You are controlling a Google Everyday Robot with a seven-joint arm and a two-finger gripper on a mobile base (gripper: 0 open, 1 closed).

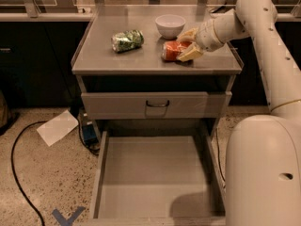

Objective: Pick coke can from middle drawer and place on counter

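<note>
The coke can (pixel 172 51), red-orange, lies on its side on the counter (pixel 122 60), right of centre near the front edge. My gripper (pixel 187 45) reaches in from the right. Its two tan fingers (pixel 189 54) sit on either side of the can's right end and are opening, with the can resting on the counter. The middle drawer (pixel 155 178) is pulled fully out below, and nothing shows inside it.
A green-and-white patterned can (pixel 127 40) lies on the counter's left half. A white bowl (pixel 170 25) stands behind the coke can. A shut drawer front with a dark loop handle (pixel 156 104) sits under the counter. White paper (pixel 57 127) and a black cable (pixel 19 173) lie on the floor at left.
</note>
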